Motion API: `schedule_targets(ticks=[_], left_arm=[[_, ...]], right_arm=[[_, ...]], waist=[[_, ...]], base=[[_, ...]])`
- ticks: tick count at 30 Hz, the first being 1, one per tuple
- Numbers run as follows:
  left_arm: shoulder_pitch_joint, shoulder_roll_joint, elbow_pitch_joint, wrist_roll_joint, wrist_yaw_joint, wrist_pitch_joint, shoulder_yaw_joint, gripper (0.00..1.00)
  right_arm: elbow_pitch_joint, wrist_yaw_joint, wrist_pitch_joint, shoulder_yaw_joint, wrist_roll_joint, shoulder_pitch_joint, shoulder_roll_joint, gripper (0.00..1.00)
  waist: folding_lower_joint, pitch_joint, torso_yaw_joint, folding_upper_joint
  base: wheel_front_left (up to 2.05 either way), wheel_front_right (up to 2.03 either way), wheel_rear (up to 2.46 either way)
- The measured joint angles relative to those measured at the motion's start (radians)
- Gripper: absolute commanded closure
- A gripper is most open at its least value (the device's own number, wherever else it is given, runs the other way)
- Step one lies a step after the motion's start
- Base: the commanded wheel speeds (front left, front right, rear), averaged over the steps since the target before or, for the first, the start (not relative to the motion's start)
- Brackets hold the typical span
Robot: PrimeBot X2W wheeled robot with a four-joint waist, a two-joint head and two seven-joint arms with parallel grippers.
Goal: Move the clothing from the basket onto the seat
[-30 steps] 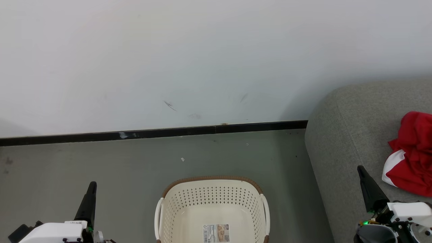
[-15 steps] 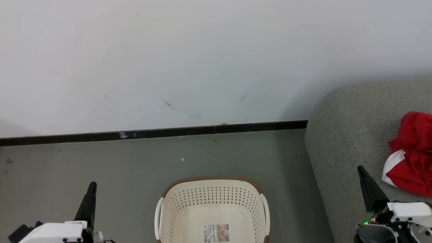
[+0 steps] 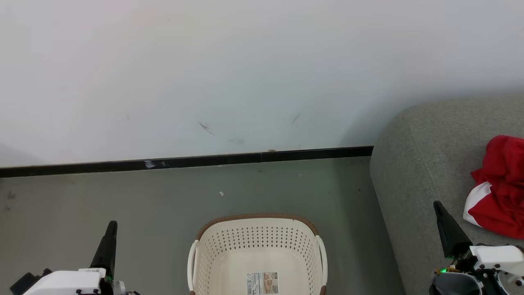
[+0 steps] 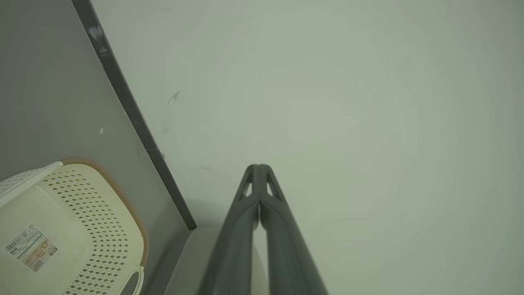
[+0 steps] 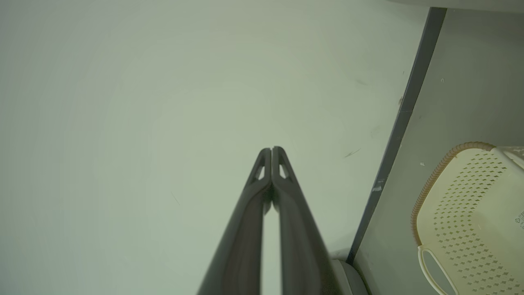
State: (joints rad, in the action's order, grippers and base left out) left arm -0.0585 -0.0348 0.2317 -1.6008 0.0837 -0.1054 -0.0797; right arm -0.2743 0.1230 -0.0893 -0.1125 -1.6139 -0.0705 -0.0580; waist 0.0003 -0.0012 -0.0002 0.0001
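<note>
One heap of red and white clothing (image 3: pixel 501 188) lies on the grey-green seat (image 3: pixel 425 164), well apart from the basket (image 3: pixel 258 239).
The clothing sits at the right edge of the head view. The cream basket stands on the floor (image 3: pixel 163 196) left of the seat, its bare bottom showing a paper label (image 3: pixel 262 282). The left gripper (image 3: pixel 111 224) hovers left of the basket and the right gripper (image 3: pixel 437 205) over the seat near the clothing. Both have their fingers pressed together, holding nothing.
</note>
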Motion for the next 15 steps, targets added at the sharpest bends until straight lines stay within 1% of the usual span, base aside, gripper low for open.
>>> schedule_targets(ticks=[15], left_arm=[[0.000, 0.000, 0.001, 0.000, 0.003, 0.000, 0.000, 1.00]], right_arm=[[0.000, 0.000, 0.000, 0.000, 0.000, 0.000, 0.000, 1.00]], waist=[[-0.0001, 0.000, 0.000, 0.0000]], base=[[0.00, 0.00, 0.00]])
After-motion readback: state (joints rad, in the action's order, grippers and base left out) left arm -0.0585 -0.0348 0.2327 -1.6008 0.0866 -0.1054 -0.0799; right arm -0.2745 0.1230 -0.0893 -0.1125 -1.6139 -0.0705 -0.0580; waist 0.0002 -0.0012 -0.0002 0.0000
